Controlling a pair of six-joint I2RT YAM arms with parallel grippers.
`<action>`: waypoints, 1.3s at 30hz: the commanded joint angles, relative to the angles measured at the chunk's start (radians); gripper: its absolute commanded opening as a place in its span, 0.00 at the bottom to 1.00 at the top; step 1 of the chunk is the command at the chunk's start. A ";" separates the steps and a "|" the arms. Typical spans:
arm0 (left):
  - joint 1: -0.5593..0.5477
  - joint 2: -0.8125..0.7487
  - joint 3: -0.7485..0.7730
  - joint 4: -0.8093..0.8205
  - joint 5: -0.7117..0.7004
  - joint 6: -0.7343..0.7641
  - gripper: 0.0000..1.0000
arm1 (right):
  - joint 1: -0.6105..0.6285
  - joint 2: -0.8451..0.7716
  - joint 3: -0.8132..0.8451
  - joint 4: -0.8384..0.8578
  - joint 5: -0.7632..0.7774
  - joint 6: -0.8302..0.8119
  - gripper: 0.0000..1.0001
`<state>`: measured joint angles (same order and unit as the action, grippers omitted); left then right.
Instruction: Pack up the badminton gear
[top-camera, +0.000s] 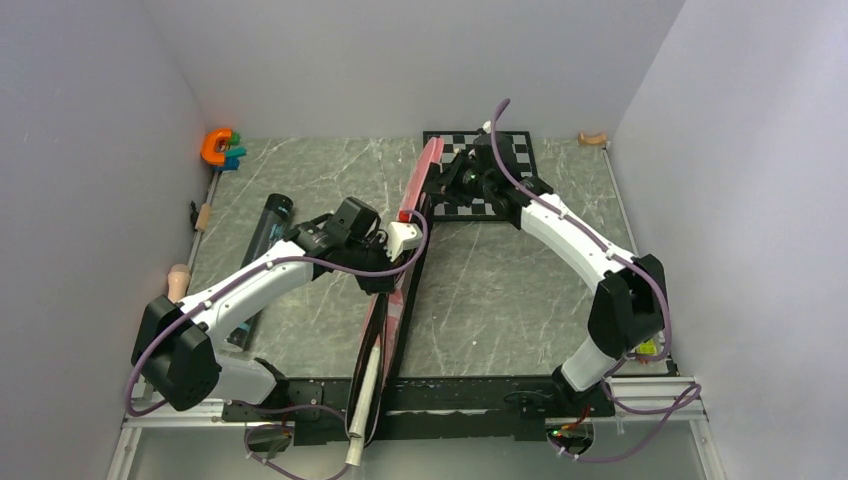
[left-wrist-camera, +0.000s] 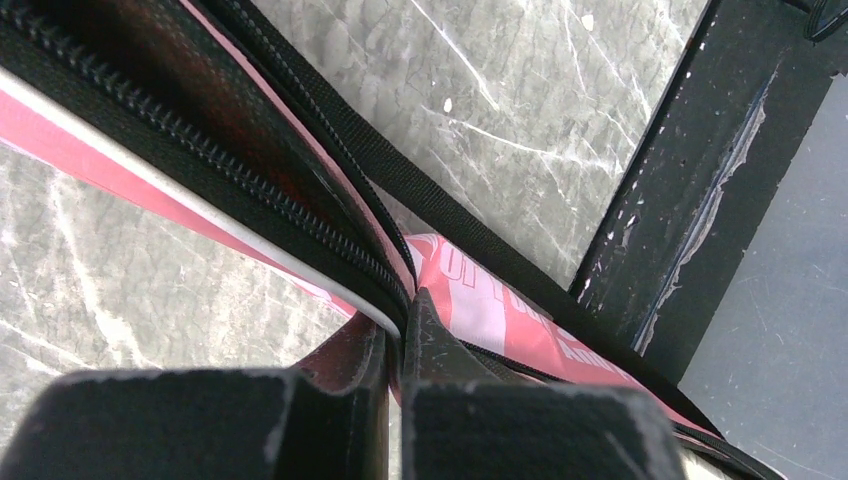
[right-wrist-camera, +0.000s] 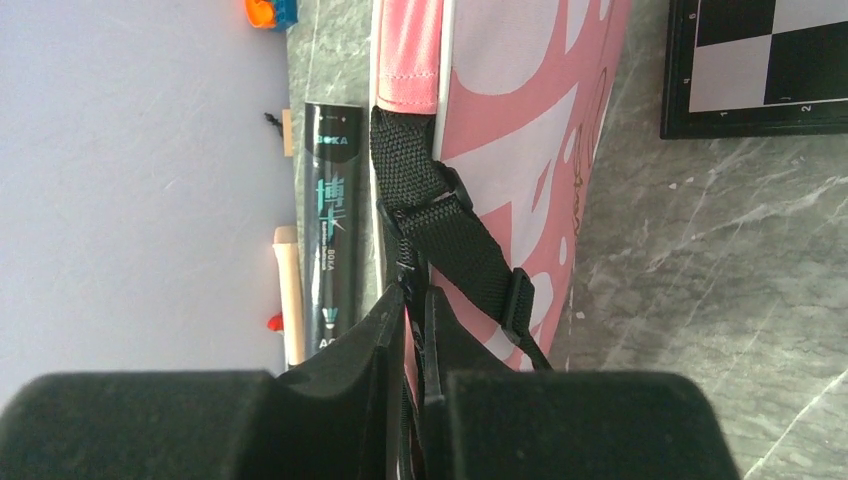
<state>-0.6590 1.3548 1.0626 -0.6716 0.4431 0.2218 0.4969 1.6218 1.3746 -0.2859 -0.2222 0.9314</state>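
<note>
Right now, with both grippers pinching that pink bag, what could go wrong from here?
1. The racket handle pokes out of the bag's near end; it may slide out or block the zip.
2. The right gripper pinches thin material at the strap, beside the chessboard; a tug might slip or drag the bag onto it.
3. The tube lies outside the bag and could get left behind.
</note>
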 joint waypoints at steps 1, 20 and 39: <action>-0.001 0.008 0.029 0.032 -0.048 0.053 0.00 | 0.051 -0.067 -0.038 -0.027 -0.059 -0.007 0.13; 0.002 0.001 0.064 -0.003 -0.011 0.040 0.00 | 0.052 -0.115 0.156 -0.262 0.110 -0.371 0.61; 0.032 0.004 0.054 0.003 0.075 0.031 0.00 | 0.232 -0.138 0.117 -0.183 0.451 -0.617 0.57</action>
<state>-0.6319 1.3598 1.0794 -0.7071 0.4870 0.2207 0.6868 1.4734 1.4628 -0.5064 0.1165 0.3798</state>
